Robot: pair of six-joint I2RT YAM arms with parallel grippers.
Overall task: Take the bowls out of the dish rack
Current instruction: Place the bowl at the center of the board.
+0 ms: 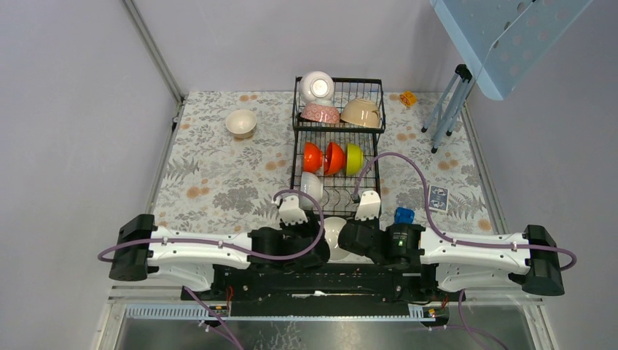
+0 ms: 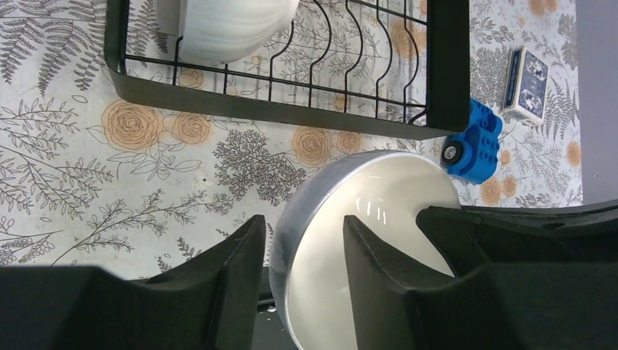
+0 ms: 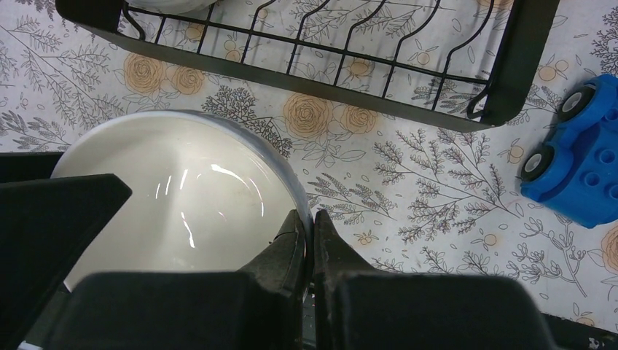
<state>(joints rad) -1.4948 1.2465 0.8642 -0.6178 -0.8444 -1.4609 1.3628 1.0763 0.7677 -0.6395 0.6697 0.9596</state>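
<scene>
Floral cloth (image 1: 218, 182) covers the table, and the dish rack (image 1: 295, 157) stands at its middle with bowls on both tiers. One white bowl (image 1: 334, 235) is out of the rack, just beside its near edge, between the two grippers.

The right gripper (image 3: 312, 216) has its jaws pinched together on this bowl's thin rim, one finger inside and one outside. The left gripper (image 2: 302, 222) straddles the rim on the other side with jaws about half apart. Its outer finger sits close to the wall, while a strip of glazed inside shows before the inner one, so I judge it not yet clamped.

The bowl looks like glazed ceramic: stiff, so it will not give under the pads, and probably heavy for its size. Bright highlights on the inside suggest a smooth, slippery surface. A pinch at one point of the rim holds by friction alone, and the bowl could swing or slide out. It is likely brittle, so a knock against the rack wire or a drop onto the table could chip it.

The rim is the only part thin enough to grasp. The safest hold puts the fingers well down the wall, and a second hold across from the first would steady it. A blue toy car (image 3: 576, 175) lies near on the right side
</scene>
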